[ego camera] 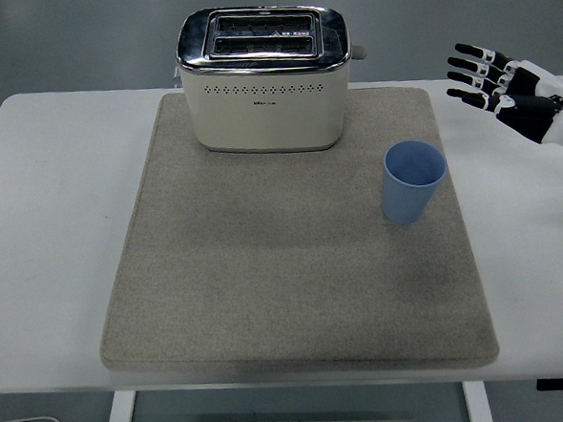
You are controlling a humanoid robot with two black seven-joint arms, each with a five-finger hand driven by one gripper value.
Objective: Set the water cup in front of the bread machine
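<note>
While nothing is being held, a cream and chrome bread machine [266,78] stands at the far edge of a grey mat [267,288] on the white counter [53,234]. To its right and nearer the front, a blue water cup [413,181] sits upright on the mat. Further right, the right hand [504,92] hovers above the counter, fingers [471,65] spread and straight, pointing left, touching nothing.

One toaster [266,76], one blue cup [414,181], one grey mat [266,269], one white table [53,234], one hand [509,97].
</note>
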